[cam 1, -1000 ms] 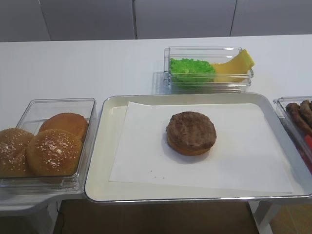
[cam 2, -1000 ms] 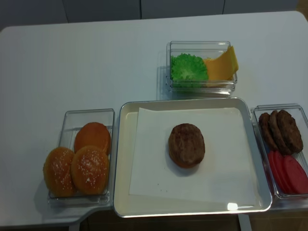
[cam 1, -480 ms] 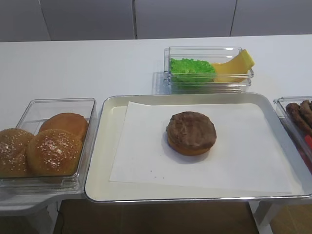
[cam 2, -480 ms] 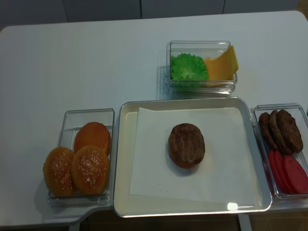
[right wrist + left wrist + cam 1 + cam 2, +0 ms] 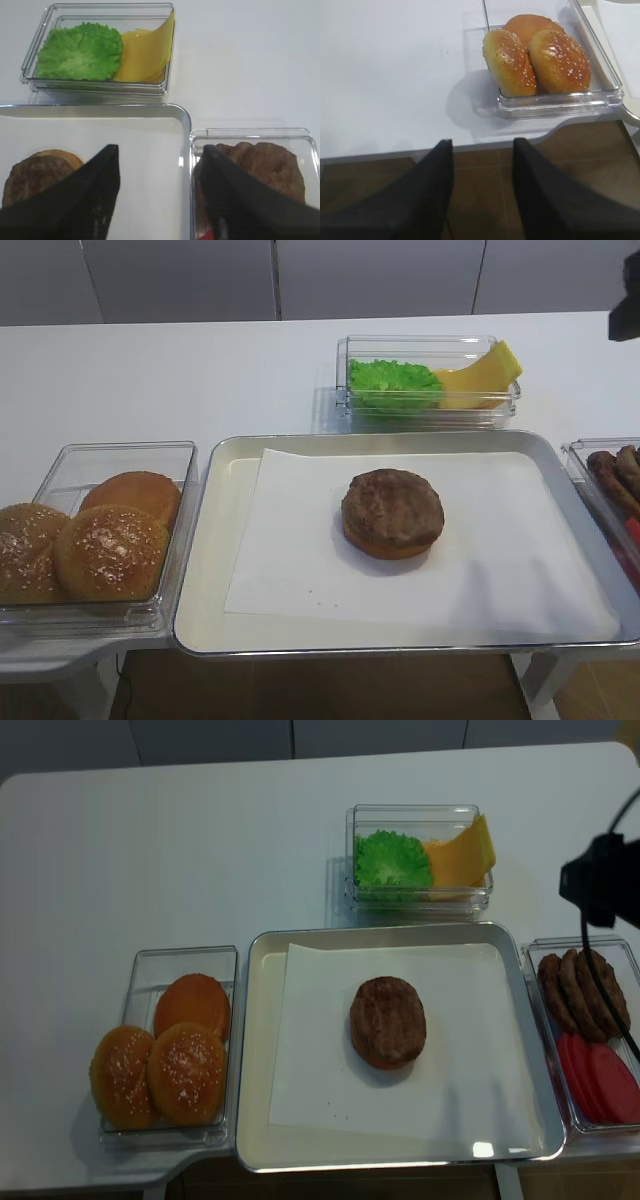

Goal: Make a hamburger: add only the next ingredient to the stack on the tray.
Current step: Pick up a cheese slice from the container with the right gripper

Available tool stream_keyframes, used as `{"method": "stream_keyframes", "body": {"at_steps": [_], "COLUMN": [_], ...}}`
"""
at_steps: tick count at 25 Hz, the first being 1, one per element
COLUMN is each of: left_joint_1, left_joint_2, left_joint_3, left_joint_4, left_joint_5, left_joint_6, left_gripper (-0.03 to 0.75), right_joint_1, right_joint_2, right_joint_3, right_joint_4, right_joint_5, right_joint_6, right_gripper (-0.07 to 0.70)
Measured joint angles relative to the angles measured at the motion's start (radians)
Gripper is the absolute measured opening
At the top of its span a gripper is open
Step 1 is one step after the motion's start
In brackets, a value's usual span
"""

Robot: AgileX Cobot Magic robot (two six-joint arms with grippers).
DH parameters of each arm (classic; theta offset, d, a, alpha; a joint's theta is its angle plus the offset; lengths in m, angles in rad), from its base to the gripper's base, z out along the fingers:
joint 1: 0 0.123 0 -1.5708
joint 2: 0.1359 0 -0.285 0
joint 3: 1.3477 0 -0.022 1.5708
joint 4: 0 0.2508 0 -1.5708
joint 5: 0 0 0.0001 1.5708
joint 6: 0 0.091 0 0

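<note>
The cheese slice [image 5: 147, 52] leans against the clear container's [image 5: 97, 86] right wall at upper frame, thin, floppy, likely tearable; pinch its raised top edge. The right tool [image 5: 159, 192] stands spread and empty, the left tool [image 5: 482, 192] likewise

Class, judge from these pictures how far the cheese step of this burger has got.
Done: the patty sits on its bun on the tray. In hand: nothing; the right gripper is open and empty, over the tray's edge, facing the cheese. Left: lift the cheese, which lies in its container beside the lettuce, and lay it on the patty.
</note>
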Motion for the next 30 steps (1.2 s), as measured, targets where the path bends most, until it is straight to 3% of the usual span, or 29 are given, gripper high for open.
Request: {"method": "stream_keyframes", "body": {"at_steps": [19, 27, 30], "left_joint_1": [0.000, 0.000, 0.000], "left_joint_2": [0.000, 0.000, 0.000], "left_joint_3": [0.000, 0.000, 0.000], "left_joint_4": [0.000, 0.000, 0.000], "left_joint_5": [0.000, 0.000, 0.000], "left_joint_6": [0.000, 0.000, 0.000], "left_gripper": [0.298, 0.298, 0.298], "right_joint_1": [0.000, 0.000, 0.000], "right_joint_2": [0.619, 0.756, 0.769], "right_joint_3": [-0.481, -0.539, -0.541], "right_joint_4": [0.002, 0.003, 0.003], "right_joint_5": [0.081, 0.095, 0.080], "right_joint_6": [0.000, 0.000, 0.000], "right_gripper": [0.382, 0.357, 0.310]}}
